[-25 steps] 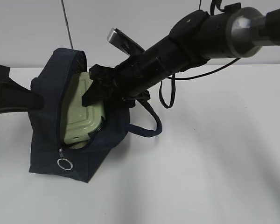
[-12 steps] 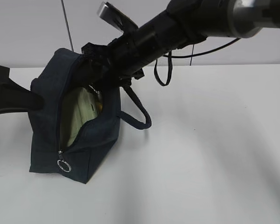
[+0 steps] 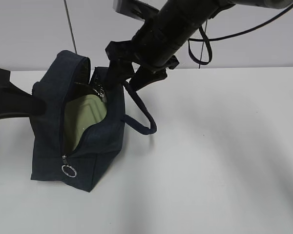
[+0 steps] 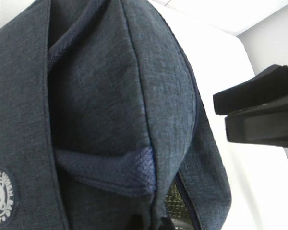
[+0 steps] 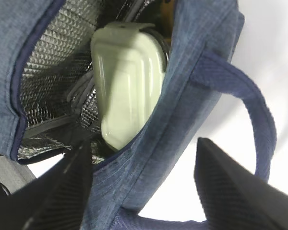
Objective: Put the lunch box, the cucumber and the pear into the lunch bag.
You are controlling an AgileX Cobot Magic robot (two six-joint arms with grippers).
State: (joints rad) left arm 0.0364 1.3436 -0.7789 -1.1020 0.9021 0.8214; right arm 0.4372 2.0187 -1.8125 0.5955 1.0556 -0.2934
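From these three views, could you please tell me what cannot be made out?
- Pear: likely the orange-brown thing that shows only in part behind the lunch box.
- Cucumber: seen in no view; whether it sits behind the lunch box inside the lunch bag is hidden by its walls.
- Left gripper: cut off by the left wrist view's edge.
- Right gripper: fingertips blurred, cropped below.

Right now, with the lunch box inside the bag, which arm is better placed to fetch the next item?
The right. Its gripper is open and empty above the lunch bag, with the lunch box already inside. The left gripper is shut beside the bag.
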